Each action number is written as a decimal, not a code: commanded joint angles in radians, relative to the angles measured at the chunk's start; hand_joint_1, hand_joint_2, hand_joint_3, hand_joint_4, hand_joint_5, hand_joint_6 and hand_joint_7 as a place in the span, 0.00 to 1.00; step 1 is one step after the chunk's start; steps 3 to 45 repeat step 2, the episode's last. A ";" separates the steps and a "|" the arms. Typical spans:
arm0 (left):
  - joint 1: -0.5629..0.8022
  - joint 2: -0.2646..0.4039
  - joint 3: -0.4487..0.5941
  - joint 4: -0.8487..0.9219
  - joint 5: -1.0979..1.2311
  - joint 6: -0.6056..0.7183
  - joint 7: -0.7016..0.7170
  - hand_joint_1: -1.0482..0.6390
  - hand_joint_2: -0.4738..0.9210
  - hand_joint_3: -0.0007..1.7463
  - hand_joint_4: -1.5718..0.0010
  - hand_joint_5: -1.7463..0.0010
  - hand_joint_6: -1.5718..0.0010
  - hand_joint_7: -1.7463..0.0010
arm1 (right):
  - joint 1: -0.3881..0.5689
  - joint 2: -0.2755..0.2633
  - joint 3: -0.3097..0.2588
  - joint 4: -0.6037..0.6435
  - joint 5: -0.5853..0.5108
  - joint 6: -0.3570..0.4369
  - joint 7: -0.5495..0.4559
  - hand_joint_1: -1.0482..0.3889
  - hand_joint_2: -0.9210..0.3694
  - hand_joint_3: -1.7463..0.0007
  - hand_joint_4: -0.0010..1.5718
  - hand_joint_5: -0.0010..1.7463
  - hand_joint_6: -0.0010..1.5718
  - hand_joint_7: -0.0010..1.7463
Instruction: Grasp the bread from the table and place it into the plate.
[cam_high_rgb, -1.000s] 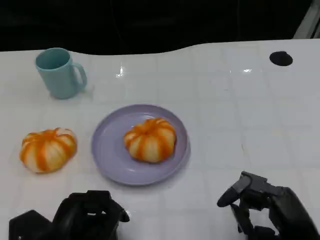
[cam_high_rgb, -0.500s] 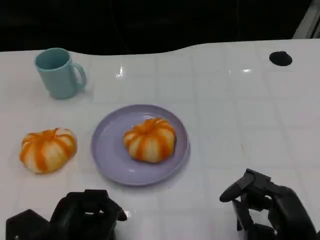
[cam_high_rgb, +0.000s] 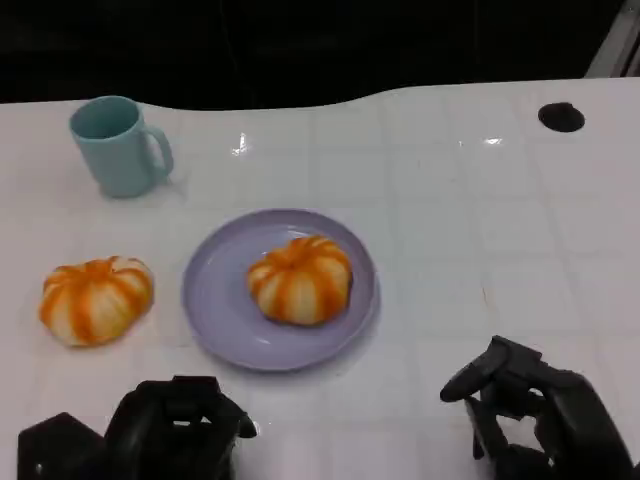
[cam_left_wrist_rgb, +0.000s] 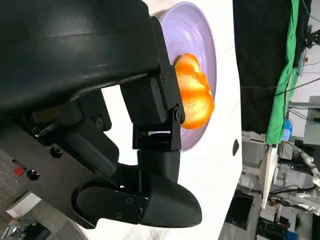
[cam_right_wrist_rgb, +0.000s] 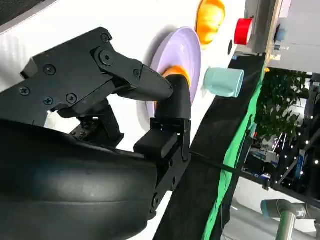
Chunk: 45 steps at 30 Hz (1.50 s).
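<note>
Over on the left there's a teal mug (cam_high_rgb: 118, 145) at the back, and a bread roll (cam_high_rgb: 95, 298) sitting loose on the white table (cam_high_rgb: 480, 200), just left of the plate. The lavender plate (cam_high_rgb: 220, 300) has another roll (cam_high_rgb: 300, 278) on it. Left hand (cam_high_rgb: 170, 430) sits low at the near edge, fingers curled in, holding nothing. Right hand (cam_high_rgb: 530, 410) is near the front right, fingers mostly closed and empty.

- The left hand (cam_high_rgb: 175, 430) is low at the near edge of the head view, with its fingers curled in and nothing inside them.
- The right hand (cam_high_rgb: 530, 415) is at the near right, fingers (cam_high_rgb: 478, 377) mostly closed and bent a little, and it holds nothing.
</note>
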 joint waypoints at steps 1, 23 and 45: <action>-0.002 0.011 0.007 0.005 -0.001 -0.004 0.006 0.00 0.78 0.30 0.00 0.30 0.07 0.61 | -0.004 -0.005 -0.011 0.013 -0.009 -0.012 -0.002 0.44 0.19 0.52 0.54 1.00 0.48 0.79; -0.002 0.011 0.007 0.004 -0.002 0.000 0.006 0.00 0.78 0.30 0.00 0.30 0.07 0.61 | -0.004 -0.005 -0.010 0.015 -0.007 -0.010 0.001 0.44 0.19 0.52 0.54 1.00 0.48 0.79; -0.002 0.011 0.007 0.004 -0.002 0.000 0.006 0.00 0.78 0.30 0.00 0.30 0.07 0.61 | -0.004 -0.005 -0.010 0.015 -0.007 -0.010 0.001 0.44 0.19 0.52 0.54 1.00 0.48 0.79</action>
